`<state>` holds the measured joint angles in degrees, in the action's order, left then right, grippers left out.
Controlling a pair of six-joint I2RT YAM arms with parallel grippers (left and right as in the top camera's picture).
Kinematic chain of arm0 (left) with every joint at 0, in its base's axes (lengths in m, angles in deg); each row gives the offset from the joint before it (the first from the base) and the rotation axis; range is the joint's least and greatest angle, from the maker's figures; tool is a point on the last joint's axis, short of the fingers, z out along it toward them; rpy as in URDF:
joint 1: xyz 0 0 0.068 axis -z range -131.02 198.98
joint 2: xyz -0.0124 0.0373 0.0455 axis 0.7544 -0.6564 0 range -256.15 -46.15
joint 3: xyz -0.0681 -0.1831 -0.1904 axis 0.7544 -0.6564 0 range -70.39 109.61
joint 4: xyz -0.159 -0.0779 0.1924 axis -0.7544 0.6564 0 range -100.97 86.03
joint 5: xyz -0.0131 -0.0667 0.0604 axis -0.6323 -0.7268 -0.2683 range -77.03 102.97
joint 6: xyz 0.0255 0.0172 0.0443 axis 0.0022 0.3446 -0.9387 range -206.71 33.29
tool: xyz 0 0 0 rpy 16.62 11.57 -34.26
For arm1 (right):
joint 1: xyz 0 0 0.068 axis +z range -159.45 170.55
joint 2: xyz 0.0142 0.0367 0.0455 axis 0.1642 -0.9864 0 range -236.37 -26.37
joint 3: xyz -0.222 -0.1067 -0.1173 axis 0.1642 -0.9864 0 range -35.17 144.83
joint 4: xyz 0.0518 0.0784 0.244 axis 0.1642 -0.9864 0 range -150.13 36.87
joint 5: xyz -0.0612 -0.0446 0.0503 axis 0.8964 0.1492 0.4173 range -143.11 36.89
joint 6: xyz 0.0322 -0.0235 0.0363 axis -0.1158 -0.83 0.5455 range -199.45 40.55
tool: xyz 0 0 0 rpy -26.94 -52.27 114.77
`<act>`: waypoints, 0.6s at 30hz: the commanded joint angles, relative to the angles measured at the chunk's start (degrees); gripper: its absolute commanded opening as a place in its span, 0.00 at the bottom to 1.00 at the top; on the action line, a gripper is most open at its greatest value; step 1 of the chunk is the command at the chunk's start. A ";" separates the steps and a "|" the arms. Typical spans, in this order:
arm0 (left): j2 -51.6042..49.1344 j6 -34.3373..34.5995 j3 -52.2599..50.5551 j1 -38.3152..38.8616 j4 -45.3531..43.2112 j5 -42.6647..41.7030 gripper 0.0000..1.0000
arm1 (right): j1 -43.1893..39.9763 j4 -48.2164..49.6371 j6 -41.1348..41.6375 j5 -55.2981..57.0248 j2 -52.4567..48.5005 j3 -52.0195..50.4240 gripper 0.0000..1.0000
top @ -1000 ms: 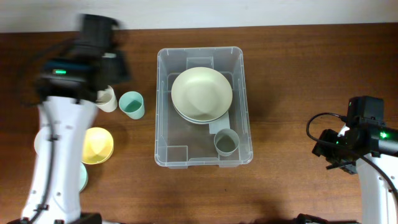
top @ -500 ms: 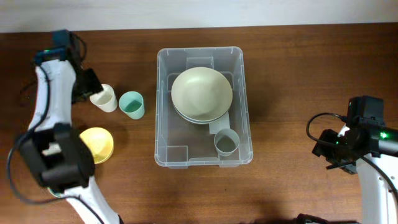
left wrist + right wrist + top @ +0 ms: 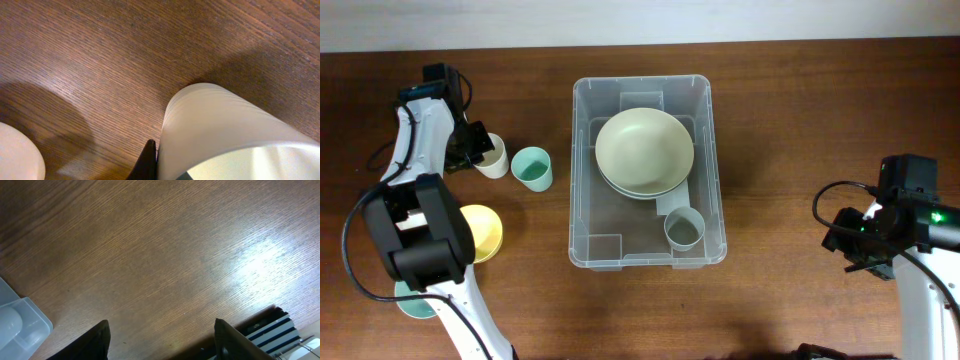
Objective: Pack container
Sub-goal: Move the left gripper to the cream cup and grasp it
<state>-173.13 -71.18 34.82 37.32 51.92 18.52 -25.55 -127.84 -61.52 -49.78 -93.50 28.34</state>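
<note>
The container (image 3: 582, 170) is a clear plastic bin in the middle of the table. It holds stacked pale green bowls (image 3: 644, 150) and a grey-green cup (image 3: 683, 228). My left gripper (image 3: 477, 150) is at the left, shut on the rim of a cream cup (image 3: 494, 158). In the left wrist view one dark finger (image 3: 149, 162) presses the outside of the cream cup's wall (image 3: 225, 125); the other finger is hidden. My right gripper (image 3: 162, 340) hovers open over bare wood at the far right, with a corner of the container (image 3: 20, 322) at its left.
A teal cup (image 3: 532, 168) stands just right of the cream cup. A yellow bowl (image 3: 480, 232) lies nearer the front left, and something teal (image 3: 417, 306) shows under the left arm. A dark striped edge (image 3: 272, 327) shows by the right finger.
The left arm has swung in and settled at the cream cup, and its jaws have closed on the rim. The right arm has not moved.
</note>
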 commanded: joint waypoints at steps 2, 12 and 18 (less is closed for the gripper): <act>-0.07 -0.24 0.04 -0.09 -0.37 -0.22 0.00 | -0.15 -0.02 -0.17 -0.09 0.00 -0.20 0.62; 9.57 -1.62 13.86 3.08 11.08 -3.78 0.00 | -0.15 -0.02 -0.17 -0.09 0.00 -0.20 0.62; 20.52 -7.48 17.38 13.79 13.18 -4.76 0.00 | -0.15 -0.02 -0.17 -0.09 0.00 -0.20 0.62</act>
<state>-161.56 -73.41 49.90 43.76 64.25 15.85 -25.55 -127.82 -61.52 -49.78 -93.50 28.34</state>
